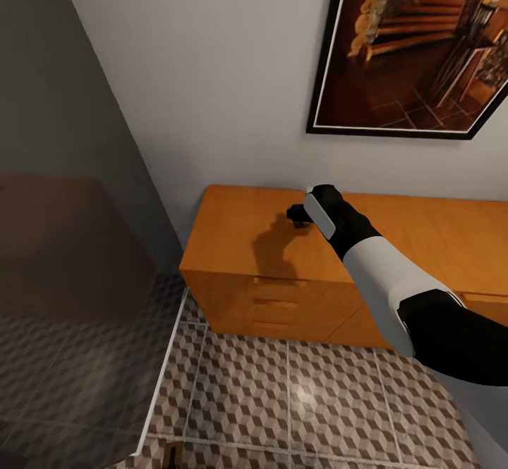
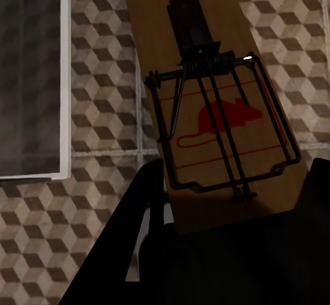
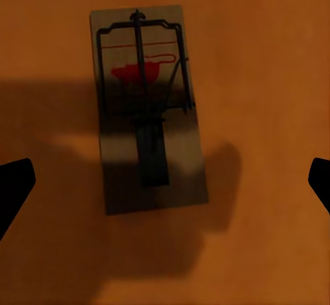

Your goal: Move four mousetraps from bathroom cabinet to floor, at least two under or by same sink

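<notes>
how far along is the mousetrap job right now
Nothing looks placed yet. In hand: the left gripper holds one mousetrap above the tiled floor. The right gripper hangs open over a second mousetrap lying on the cabinet top. Left: set both down, then the rest, two by the sink.

Two flat brown wooden mousetraps: one (image 2: 227, 113) over the cube-patterned tile floor (image 2: 103, 64), one (image 3: 148, 140) on one orange-brown wooden cabinet (image 3: 275, 78); one framed picture (image 1: 416, 46).
</notes>
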### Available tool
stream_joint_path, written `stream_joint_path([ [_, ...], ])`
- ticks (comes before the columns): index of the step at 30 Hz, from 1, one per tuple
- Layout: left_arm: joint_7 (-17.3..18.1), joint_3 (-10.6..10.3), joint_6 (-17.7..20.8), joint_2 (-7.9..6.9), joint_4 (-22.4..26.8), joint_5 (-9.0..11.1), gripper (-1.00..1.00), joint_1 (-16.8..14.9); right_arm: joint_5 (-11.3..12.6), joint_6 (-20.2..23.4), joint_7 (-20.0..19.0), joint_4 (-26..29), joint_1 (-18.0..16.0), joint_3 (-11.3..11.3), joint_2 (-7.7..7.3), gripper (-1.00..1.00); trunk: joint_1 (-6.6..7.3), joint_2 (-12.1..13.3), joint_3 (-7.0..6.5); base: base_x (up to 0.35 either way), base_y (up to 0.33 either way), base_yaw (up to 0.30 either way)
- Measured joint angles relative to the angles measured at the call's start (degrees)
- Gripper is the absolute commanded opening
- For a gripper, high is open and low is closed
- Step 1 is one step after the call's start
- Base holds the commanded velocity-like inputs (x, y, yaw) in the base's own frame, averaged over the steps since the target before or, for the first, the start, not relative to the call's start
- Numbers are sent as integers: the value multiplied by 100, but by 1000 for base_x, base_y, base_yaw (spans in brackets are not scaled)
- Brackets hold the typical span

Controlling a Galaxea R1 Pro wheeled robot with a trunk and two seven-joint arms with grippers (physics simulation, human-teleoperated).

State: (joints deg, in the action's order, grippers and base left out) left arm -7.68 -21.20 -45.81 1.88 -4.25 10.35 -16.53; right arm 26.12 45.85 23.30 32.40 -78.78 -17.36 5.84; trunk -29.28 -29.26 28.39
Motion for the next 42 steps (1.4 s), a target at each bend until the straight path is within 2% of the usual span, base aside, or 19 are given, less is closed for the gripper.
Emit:
stream_joint_path([
  [42, -1, 0, 6, 0, 0, -1, -100, 0, 0, 0, -1, 0, 0, 0, 0, 100, 0, 0, 68, 21, 0, 0],
])
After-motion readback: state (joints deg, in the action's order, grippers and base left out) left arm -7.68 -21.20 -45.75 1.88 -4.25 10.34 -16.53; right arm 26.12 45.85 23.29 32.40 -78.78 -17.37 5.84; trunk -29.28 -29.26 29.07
